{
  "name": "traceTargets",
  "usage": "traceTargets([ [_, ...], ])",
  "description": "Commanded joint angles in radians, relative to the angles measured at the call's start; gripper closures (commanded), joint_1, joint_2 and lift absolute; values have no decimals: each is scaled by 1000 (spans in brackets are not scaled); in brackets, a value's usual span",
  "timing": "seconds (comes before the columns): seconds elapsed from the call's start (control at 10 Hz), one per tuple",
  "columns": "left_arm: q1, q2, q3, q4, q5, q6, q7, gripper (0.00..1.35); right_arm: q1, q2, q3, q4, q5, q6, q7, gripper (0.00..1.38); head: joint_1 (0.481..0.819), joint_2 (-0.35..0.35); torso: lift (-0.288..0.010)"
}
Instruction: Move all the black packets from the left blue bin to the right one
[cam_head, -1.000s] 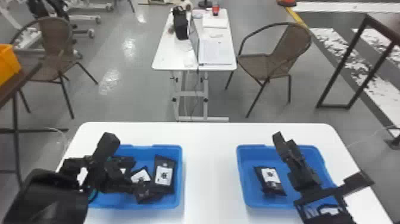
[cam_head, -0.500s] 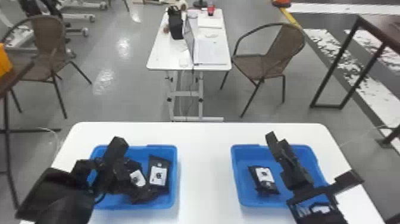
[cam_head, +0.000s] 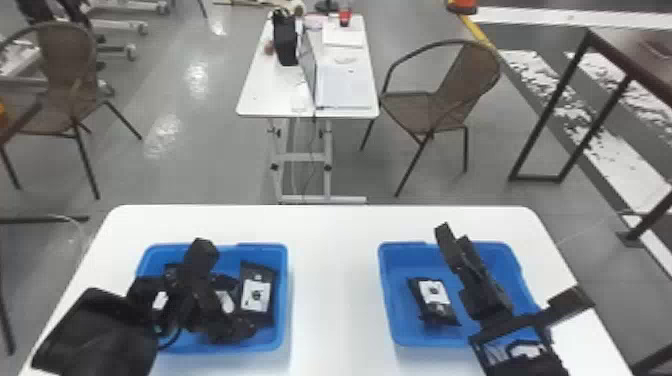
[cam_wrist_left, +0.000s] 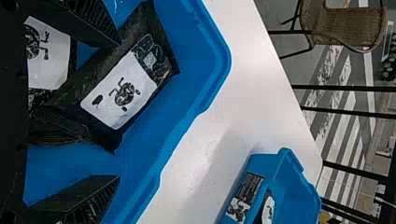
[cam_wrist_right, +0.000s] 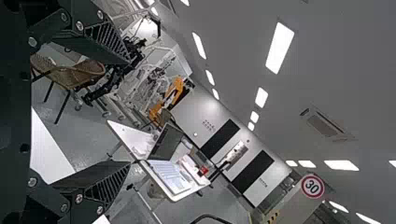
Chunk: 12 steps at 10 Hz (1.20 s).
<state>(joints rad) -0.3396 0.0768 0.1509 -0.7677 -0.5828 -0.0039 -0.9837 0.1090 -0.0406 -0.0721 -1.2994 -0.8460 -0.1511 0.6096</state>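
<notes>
Over L blue bin (cam_head: 286, 300), L gripper (cam_head: 220, 292) hangs low, fingers apart. Btwn them in the L wrist view shows a black pkt w/ white label (cam_wrist_left: 119, 95), 2nd labelled pkt (cam_wrist_left: 49, 56) next to it; can't tell if a finger touches either. Head view has a labelled pkt (cam_head: 257, 295) near that bin's R wall; can't tell which of the two it is. More label bits peek out around the L gripper, partly hidden.

R gripper (cam_head: 472, 275) is above R blue bin (cam_head: 386, 300), fingers apart, nothing btwn them. One black pkt w/ white label (cam_head: 435, 300) lies tilted in that bin, L of the R gripper.

Both bins sit on white table (cam_head: 335, 275), well apart. Beyond: far table (cam_head: 255, 95) w/ laptop (cam_head: 309, 75) & black bag (cam_head: 285, 37), brown chair (cam_head: 462, 80) to its R, another brown chair (cam_head: 67, 65) well off to L.
</notes>
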Motion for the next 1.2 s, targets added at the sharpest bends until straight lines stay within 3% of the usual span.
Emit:
traceTargets([
  [0.0, -3, 3, 1, 25, -3, 2, 14, -2, 3, -1, 0, 2, -5, 1, 1, 268, 695, -61, 0],
  [0.4, -22, 14, -4, 99, -8, -34, 148, -2, 8, 1, 0, 11, -24, 4, 13, 269, 695, -41, 0],
  [0.6, -41, 21, -48, 165, 44, -68, 148, -2, 3, 1, 0, 16, -22, 12, 19, 269, 695, -38, 0],
  [0.9, -35, 5, -28, 165, 77, -130, 169, -2, 17, 1, 0, 17, -33, 12, 24, 269, 695, -59, 0],
  [1.1, -30, 1, -31, 165, 69, -96, 188, 5, 15, 4, 3, 23, -35, 15, 29, 269, 695, -64, 0],
])
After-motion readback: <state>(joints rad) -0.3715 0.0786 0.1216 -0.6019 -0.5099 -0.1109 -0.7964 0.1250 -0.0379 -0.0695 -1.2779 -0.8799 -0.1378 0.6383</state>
